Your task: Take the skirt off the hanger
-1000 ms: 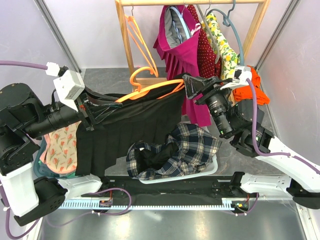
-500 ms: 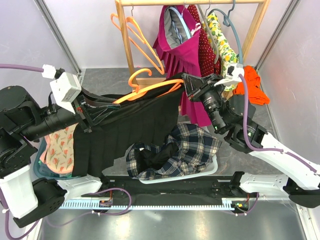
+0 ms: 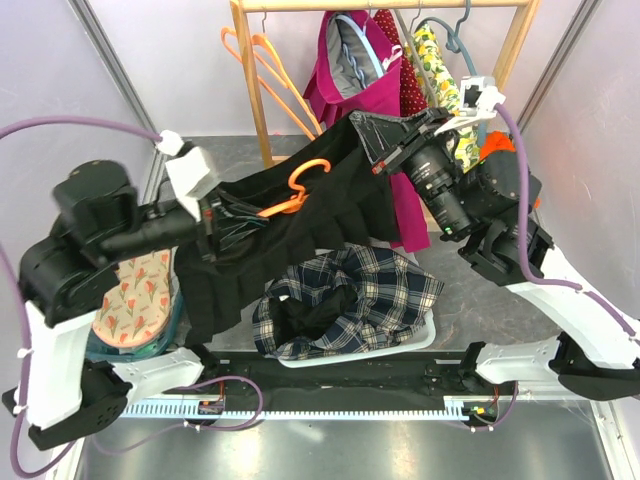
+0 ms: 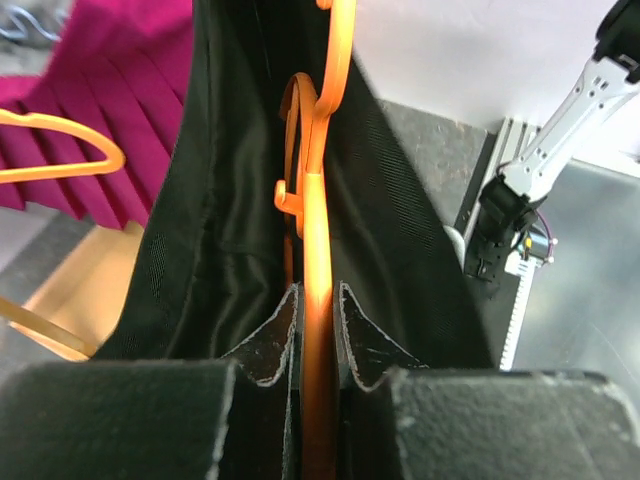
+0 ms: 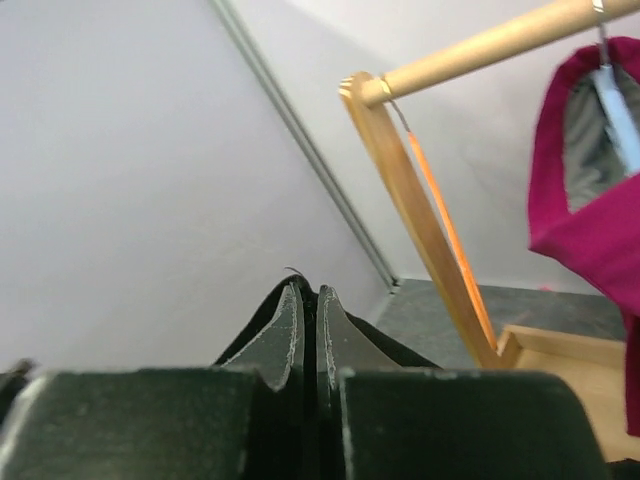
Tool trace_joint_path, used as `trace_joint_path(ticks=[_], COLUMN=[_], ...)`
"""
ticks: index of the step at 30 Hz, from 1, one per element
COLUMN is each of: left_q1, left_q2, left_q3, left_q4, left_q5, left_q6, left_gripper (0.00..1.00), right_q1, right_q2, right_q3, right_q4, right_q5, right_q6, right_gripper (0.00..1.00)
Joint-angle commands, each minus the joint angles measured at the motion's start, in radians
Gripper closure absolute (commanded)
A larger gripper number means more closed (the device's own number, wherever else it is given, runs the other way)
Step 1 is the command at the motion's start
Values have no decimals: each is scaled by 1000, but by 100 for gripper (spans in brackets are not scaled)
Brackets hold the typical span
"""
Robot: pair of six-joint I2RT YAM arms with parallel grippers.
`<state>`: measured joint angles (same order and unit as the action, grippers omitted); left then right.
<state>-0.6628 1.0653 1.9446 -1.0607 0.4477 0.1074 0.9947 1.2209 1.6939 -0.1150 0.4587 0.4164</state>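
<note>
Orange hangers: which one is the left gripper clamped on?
The orange hanger inside the black skirt, pinched between the fingers of the left gripper. The other orange hangers hang bare on the wooden rack.

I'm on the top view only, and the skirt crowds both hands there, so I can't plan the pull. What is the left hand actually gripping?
Observer: The left wrist view shows the left hand shut on the orange hanger itself, with the bar running straight between its fingers.
Operator: And the other one?
Observer: In the right wrist view, the right hand is shut on a thin black fold of the skirt. There is no hanger between its fingers.
</note>
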Motion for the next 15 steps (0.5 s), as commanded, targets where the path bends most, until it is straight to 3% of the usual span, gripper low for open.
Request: trace_joint_path(ticks=[1,8,12,15], left_q1=[0,-1,-11,-15], left_q2=[22,114,188,190], left_q3=[0,120,209,231], left_q4=[53,88,99,100], left_q5=[33,60,127,131], left_q6=[32,12,-35,-43], left_gripper=[98,98,98,98], right_q1=[12,82,180,188], right_q2=[19,60,120,117], right_q3=[67,78,145,181], right_q4=[8,8,-35,-71], right_q5=[-127,-138,-88,-22], right_q6=[16,29,-27,-68], right_gripper=[100,100,100,100])
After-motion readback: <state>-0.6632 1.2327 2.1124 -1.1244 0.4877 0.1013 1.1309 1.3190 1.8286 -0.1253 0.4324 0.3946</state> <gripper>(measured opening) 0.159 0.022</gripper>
